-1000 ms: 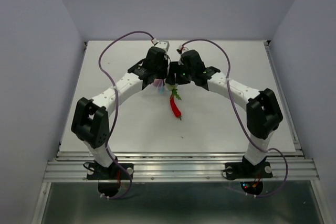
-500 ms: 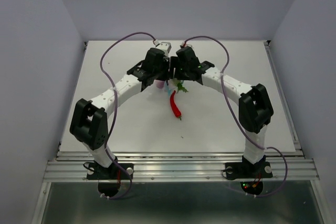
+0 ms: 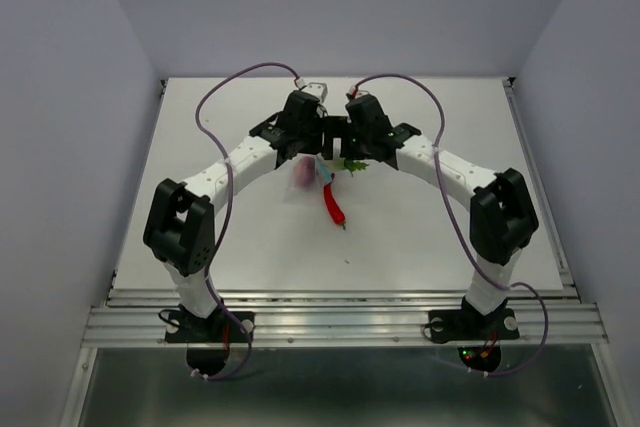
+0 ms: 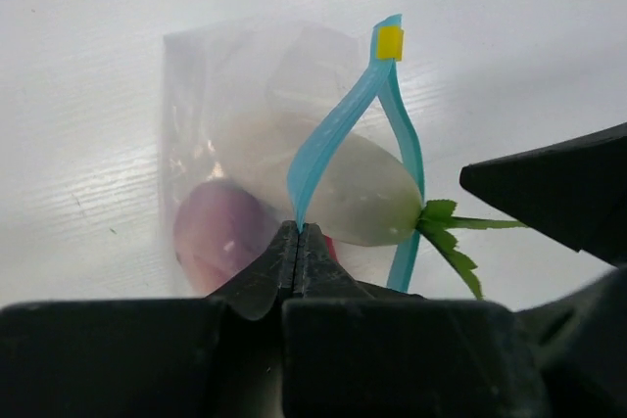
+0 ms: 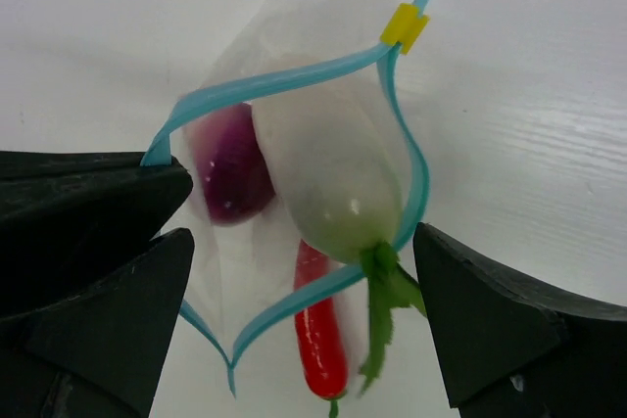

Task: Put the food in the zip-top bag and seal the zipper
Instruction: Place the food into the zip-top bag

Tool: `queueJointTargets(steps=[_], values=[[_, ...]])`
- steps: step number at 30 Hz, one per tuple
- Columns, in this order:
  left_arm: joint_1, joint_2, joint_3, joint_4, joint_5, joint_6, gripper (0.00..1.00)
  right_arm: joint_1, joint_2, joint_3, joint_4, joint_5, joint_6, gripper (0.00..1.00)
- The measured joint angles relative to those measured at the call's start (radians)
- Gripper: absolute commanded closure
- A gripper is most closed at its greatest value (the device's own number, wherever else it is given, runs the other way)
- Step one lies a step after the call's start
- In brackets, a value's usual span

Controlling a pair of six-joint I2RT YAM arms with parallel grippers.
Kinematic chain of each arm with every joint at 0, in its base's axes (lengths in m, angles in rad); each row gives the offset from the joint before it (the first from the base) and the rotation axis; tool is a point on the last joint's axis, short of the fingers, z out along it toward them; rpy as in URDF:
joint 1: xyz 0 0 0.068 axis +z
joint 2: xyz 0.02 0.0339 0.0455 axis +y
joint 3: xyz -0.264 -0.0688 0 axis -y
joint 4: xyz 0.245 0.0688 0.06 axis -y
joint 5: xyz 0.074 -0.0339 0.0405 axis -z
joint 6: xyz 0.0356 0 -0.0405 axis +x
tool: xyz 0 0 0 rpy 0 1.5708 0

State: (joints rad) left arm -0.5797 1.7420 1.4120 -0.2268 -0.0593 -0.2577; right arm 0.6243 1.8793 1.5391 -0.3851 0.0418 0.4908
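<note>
The clear zip-top bag (image 4: 225, 95) hangs from my left gripper (image 4: 297, 232), which is shut on its light-blue zipper (image 4: 338, 124). The bag's mouth gapes open (image 5: 284, 80). The purplish ball (image 5: 230, 168) is inside. The white egg-shaped vegetable (image 5: 333, 173) sits in the mouth with its green stem (image 5: 387, 291) sticking out. The red chili (image 3: 333, 204) lies on the table, its upper end under the bag's edge (image 5: 321, 340). My right gripper (image 5: 304, 232) is open, with a finger on each side of the bag's mouth.
A yellow slider tab (image 5: 405, 24) sits at the far end of the zipper. The white table (image 3: 200, 237) is bounded by grey walls at the left, right and back. Both arms meet at the table's far middle (image 3: 330, 132).
Both wrists have shifted slightly to the right. The bag with the purple ball now spreads out to the left of the chili. The green stem has moved right.
</note>
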Motion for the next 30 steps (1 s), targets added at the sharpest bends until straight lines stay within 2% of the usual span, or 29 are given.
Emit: queueJointTargets(steps=[9,14,17,21,23,27,30], values=[[-0.014,0.002,0.018,-0.010,0.017,-0.014,1.00,0.013,-0.284,-0.211,0.022,-0.030,-0.069,0.00],[-0.014,0.002,0.018,-0.009,0.016,-0.014,1.00,0.014,-0.343,-0.283,0.041,-0.022,-0.107,0.00],[-0.014,0.002,0.018,-0.009,0.017,-0.013,1.00,0.014,-0.343,-0.321,0.039,-0.022,-0.133,0.07],[-0.014,0.002,0.018,-0.009,0.017,-0.013,1.00,0.014,-0.343,-0.350,0.033,-0.023,-0.159,0.21],[-0.014,0.002,0.018,-0.009,0.017,-0.013,1.00,0.014,-0.343,-0.357,0.033,-0.021,-0.171,0.28],[-0.014,0.002,0.018,-0.009,0.018,-0.013,1.00,0.014,-0.338,-0.357,0.034,-0.008,-0.189,0.49],[-0.014,0.002,0.018,-0.008,0.018,-0.013,1.00,0.014,-0.322,-0.356,0.034,0.012,-0.199,0.57]])
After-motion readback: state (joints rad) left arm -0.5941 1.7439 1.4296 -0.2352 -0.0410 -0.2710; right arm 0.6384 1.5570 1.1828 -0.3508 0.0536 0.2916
